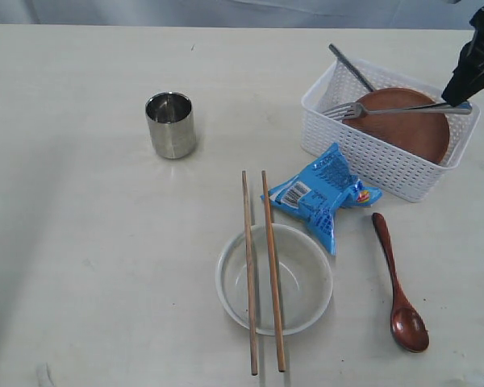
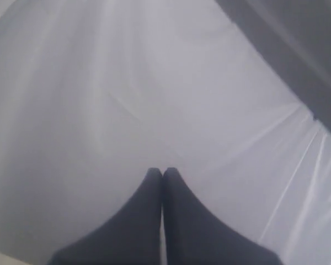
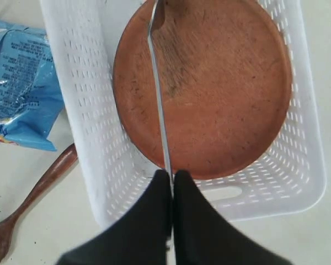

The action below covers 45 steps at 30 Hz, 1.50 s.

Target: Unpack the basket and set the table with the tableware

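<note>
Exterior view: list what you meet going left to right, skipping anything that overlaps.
steel cup → chopsticks → wooden spoon → right gripper, shut on the fork by its handle end.

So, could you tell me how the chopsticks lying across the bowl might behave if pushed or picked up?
The chopsticks look thin, stiff and light, so probably easy to lift but fiddly to pinch. They rest across the bowl rim, overhanging both sides, so a push would likely roll or tip them off.
</note>
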Available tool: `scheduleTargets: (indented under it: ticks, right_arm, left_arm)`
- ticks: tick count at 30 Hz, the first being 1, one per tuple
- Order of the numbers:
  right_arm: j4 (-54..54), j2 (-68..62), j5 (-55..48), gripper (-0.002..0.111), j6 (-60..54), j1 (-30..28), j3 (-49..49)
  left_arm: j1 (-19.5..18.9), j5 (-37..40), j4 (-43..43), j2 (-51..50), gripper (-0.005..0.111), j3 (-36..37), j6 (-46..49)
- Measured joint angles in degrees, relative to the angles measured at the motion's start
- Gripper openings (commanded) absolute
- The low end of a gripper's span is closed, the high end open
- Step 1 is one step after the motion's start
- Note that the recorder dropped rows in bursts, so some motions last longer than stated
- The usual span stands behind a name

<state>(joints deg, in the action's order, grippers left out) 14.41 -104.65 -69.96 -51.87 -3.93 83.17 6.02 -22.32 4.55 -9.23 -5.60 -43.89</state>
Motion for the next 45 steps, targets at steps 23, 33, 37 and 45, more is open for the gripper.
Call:
scheduleTargets:
  ticks: [23, 33, 37, 45]
  right_arm:
    - [3.74, 0.0, 0.0, 0.0, 0.26, 0.0, 0.0]
    - [3.74, 0.0, 0.0, 0.0, 0.49, 0.0, 0.0]
    - [3.74, 0.0, 0.0, 0.0, 0.49, 0.0, 0.0]
    - [3.74, 0.0, 0.0, 0.0, 0.49, 0.0, 0.0]
  left_arm:
    - [21.76, -17.95, 95.23, -84.05, 0.043, -59.83, -22.64]
    - [39.39, 2.39, 95.45, -98.57, 0.044, -67.76, -11.69]
    - [43.36, 7.37, 95.45, -104.12, 0.049, -73.45, -11.12]
    - [45.02, 9.38, 91.4, -113.53, 0.057, -87.03, -11.22]
